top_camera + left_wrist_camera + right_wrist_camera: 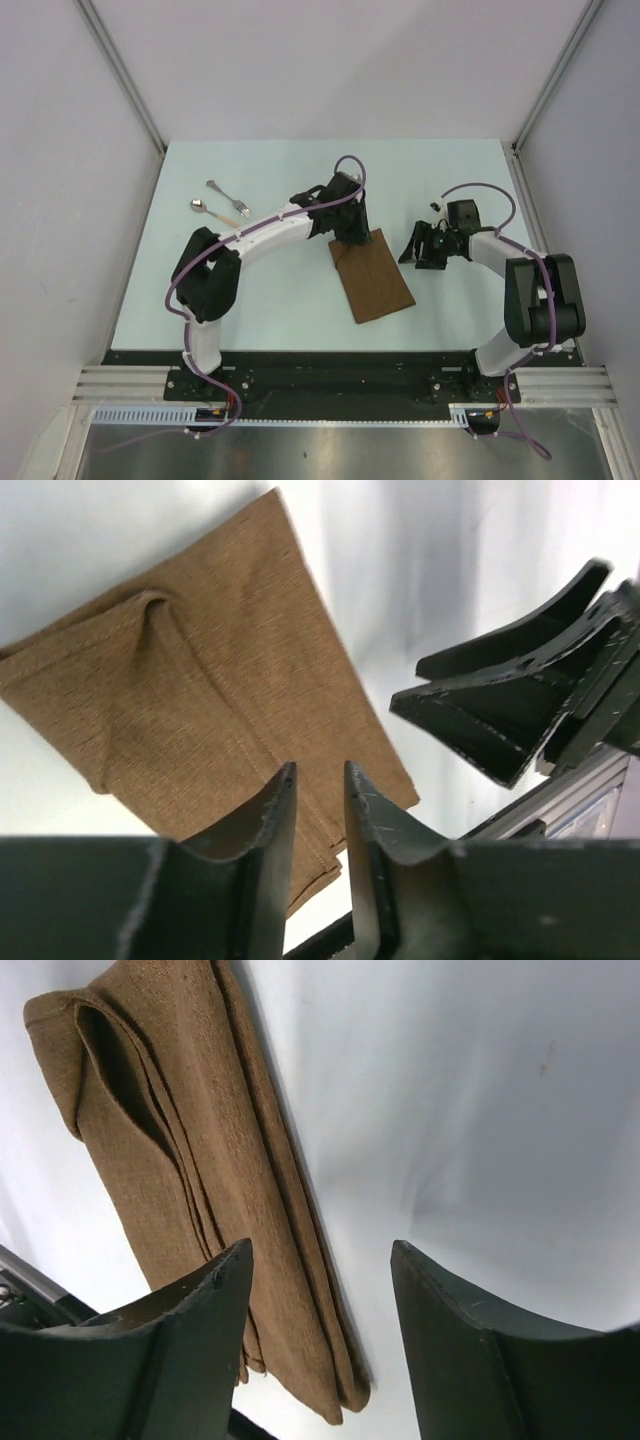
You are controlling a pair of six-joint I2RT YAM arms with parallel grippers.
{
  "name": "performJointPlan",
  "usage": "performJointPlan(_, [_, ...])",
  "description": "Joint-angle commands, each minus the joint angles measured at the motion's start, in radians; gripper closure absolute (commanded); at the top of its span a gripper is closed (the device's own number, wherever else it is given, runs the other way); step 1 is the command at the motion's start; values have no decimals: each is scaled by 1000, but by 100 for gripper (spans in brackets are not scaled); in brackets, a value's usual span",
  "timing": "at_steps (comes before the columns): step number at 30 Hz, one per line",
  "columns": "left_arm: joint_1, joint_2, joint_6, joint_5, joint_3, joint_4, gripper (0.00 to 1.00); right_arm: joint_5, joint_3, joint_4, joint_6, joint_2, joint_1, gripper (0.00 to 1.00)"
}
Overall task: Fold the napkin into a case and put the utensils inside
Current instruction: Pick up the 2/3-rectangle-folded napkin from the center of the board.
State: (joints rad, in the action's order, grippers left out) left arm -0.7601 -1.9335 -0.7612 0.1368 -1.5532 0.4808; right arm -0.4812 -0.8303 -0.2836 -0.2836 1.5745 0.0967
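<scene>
Now left claw (320, 772) and right claw (322, 1250) gape — napkin (373, 275) on pale table (280, 300), white walls (300, 60).

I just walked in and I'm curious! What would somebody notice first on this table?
The folded brown napkin in the middle of the pale table catches the eye first. Two robot arms reach toward it: the left gripper at its far corner and the right gripper just to its right, neither holding anything. A fork and a spoon lie side by side, off at the table's far left.
</scene>
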Motion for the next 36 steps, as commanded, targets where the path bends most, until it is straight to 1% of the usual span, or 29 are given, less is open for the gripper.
performJointPlan(1, [-2, -16, -17, 17, 12, 18, 73, 36, -81, -8, 64, 33, 47, 39])
performJointPlan(3, [-5, -12, -7, 84, 34, -30, 73, 68, -73, -26, 55, 18, 66, 39])
performJointPlan(5, [-24, 4, 11, 119, 59, -76, 69, 76, -27, -26, 17, -10, 57, 39])
performJointPlan(6, [-33, 11, 20, 116, 68, -88, 63, 75, -14, -29, -5, -42, 51, 38])
performJointPlan(8, [-63, 39, 52, 106, 103, -125, 59, 58, 42, -22, -70, -76, 29, 37])
performJointPlan(9, [-74, 51, 62, 98, 119, -140, 57, 65, 62, -23, -101, -100, -6, 37])
performJointPlan(10, [-97, 79, 81, 84, 136, -155, 55, 76, 98, -28, -132, -143, -27, 37])
performJointPlan(11, [-111, 91, 94, 60, 165, -183, 51, 101, 112, -34, -197, -169, -46, 36])
performJointPlan(12, [-128, 97, 102, -4, 171, -180, 50, 114, 125, -52, -221, -192, -83, 35])
performJointPlan(13, [-161, 97, 106, -49, 170, -157, 49, 127, 135, -58, -241, -243, -89, 35])
performJointPlan(15, [-194, 78, 86, -132, 137, -119, 48, 176, 148, -66, -255, -283, -91, 32])
performJointPlan(16, [-224, 64, 76, -163, 118, -72, 48, 209, 149, -72, -253, -309, -89, 32])
performJointPlan(17, [-240, 32, 69, -183, 72, -47, 48, 210, 140, -71, -221, -312, -89, 32])
performJointPlan(18, [-255, 13, 59, -212, 49, -19, 48, 208, 132, -75, -210, -309, -95, 31])
performJointPlan(19, [-280, -2, 62, -216, 4, 19, 50, 181, 120, -84, -200, -292, -115, 32])
performJointPlan(21, [-295, -30, 45, -242, -33, 83, 54, 115, 105, -78, -144, -268, -115, 32])
performJointPlan(22, [-294, -18, 33, -244, -16, 78, 57, 63, 106, -54, -138, -248, -115, 32])
performJointPlan(23, [-291, 26, 31, -246, 11, 53, 58, 29, 124, -30, -120, -240, -109, 34])
performJointPlan(24, [-288, 62, 37, -243, 42, -24, 58, 7, 135, -3, -118, -234, -100, 34])
performJointPlan(25, [-286, 94, 42, -243, 108, -60, 56, 12, 138, 32, -112, -210, -63, 34])
performJointPlan(26, [-283, 155, 54, -246, 135, -94, 54, 19, 131, 44, -91, -194, -43, 34])
performJointPlan(27, [-278, 178, 59, -253, 156, -135, 53, 29, 125, 56, -82, -171, -22, 34])
performJointPlan(28, [-274, 194, 63, -255, 180, -142, 50, 59, 111, 70, -74, -153, 26, 34])
performJointPlan(29, [-269, 227, 71, -250, 186, -148, 49, 75, 96, 72, -63, -110, 47, 34])
performJointPlan(32, [-245, 263, 73, -237, 219, -157, 48, 142, 30, 92, -34, -36, 124, 34])
performJointPlan(35, [-199, 300, 60, -195, 266, -160, 49, 211, -65, 69, -6, 31, 164, 33])
performJointPlan(36, [-168, 315, 56, -177, 283, -166, 49, 240, -113, 57, 6, 45, 170, 33])
